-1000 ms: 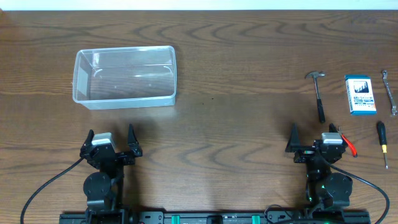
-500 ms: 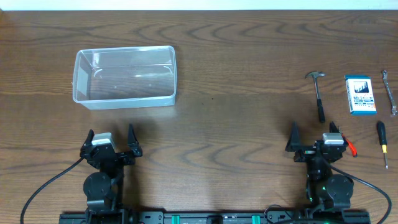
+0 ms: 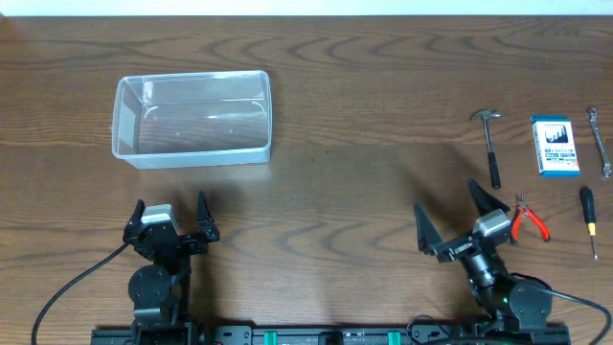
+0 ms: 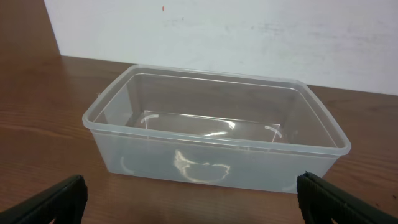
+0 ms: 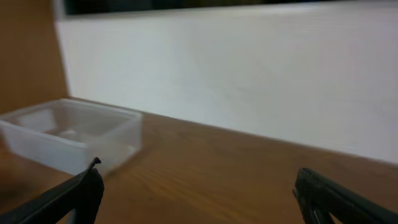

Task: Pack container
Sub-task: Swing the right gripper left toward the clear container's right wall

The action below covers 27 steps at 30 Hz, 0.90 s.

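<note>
1. The right gripper, at the lower right of the overhead frame, has swung in the last half-second to face up and left. Its fingers are spread wide and empty, and red-handled pliers now show beside it.
2. This looks like the opening move; nothing is packed yet.
3. The left gripper, lower left, has not moved and is also spread and empty.
4. The container, upper left, holds nothing. The hammer, blue-and-white box, wrench and screwdriver lie at far right.
</note>
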Tool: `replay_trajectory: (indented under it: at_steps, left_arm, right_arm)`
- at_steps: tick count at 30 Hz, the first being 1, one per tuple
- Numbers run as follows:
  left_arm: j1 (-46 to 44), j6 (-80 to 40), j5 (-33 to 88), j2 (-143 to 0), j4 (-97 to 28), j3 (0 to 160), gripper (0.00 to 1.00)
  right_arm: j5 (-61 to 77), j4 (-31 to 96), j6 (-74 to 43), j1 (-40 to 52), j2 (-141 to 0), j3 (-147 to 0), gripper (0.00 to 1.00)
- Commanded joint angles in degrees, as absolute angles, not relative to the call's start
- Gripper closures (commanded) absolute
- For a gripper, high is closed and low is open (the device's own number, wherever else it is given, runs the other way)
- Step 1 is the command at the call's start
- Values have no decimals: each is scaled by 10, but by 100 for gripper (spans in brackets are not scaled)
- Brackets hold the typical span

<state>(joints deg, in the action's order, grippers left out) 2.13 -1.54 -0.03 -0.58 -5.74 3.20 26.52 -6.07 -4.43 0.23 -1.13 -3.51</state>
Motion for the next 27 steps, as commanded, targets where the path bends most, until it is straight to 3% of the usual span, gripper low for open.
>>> replay_trajectory:
  at_steps: [1,10,16,21,27]
  left_arm:
    - [20,-18,-5,-3,-62,13,2]
    - [20,-18,-5,-3,-62,13,2]
    - [20,-18,-5,-3,-61,13,2]
    - [20,-18,-5,-3,-62,13,2]
    - [20,-18,-5,-3,-62,13,2]
  right_arm:
    - [288,-55,-64,-4,-34,-116,1]
    - [203,179,-45,-3,-298,-421,1]
    - [399,338,-58,-2,-458,-585,1]
    - [545,314,-123,-1,-509,-595,1]
    - [421,300,-185,41,-524,-611,1]
